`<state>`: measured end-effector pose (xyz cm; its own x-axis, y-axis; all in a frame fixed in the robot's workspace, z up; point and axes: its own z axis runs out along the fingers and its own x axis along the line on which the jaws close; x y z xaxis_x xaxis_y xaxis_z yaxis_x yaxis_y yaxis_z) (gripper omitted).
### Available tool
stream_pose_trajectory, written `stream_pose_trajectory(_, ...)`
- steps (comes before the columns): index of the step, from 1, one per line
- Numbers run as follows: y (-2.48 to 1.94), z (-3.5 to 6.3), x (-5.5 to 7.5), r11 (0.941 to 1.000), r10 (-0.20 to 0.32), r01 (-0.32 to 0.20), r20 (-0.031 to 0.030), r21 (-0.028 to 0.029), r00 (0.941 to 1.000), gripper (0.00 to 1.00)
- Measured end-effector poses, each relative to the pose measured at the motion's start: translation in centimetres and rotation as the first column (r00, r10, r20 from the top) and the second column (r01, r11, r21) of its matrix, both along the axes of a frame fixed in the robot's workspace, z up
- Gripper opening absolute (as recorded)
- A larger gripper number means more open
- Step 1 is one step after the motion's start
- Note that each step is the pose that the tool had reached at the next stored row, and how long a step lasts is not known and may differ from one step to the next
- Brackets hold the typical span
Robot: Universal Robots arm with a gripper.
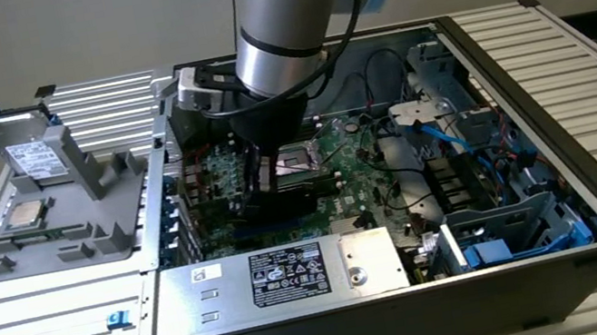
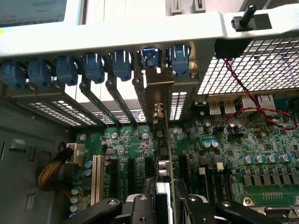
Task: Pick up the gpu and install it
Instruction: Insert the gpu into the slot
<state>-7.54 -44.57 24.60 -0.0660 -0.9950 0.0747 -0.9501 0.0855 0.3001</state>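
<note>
The gpu [image 2: 164,154] is seen edge-on in the wrist view, clamped upright in the gripper [image 2: 163,203] over the motherboard [image 2: 243,154], its silver bracket [image 2: 156,91] set at the rear slots; in the exterior view the arm [image 1: 280,23] is lowered into the open computer case [image 1: 531,90].

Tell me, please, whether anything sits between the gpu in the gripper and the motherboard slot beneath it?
Nothing visible does. The gripper holds the gpu edge-on above the motherboard, its metal bracket already up against the case's rear slot openings. The expansion slots below look free of cables; the red wires lie off to one side.
</note>
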Motion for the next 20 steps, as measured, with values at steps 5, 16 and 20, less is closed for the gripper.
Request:
stream_pose_trajectory(5,-0.13,-0.27,-0.01,1.0000,0.000,0.000,-0.0001,0.0001,1.0000,0.28)
stream_pose_trajectory(16,-0.13,-0.30,-0.45,1.0000,-0.002,0.002,-0.0008,0.0007,1.0000,0.28)
stream_pose_trajectory(20,0.06,-0.30,-0.44,1.0000,-0.004,0.004,-0.0008,0.0008,1.0000,0.28)
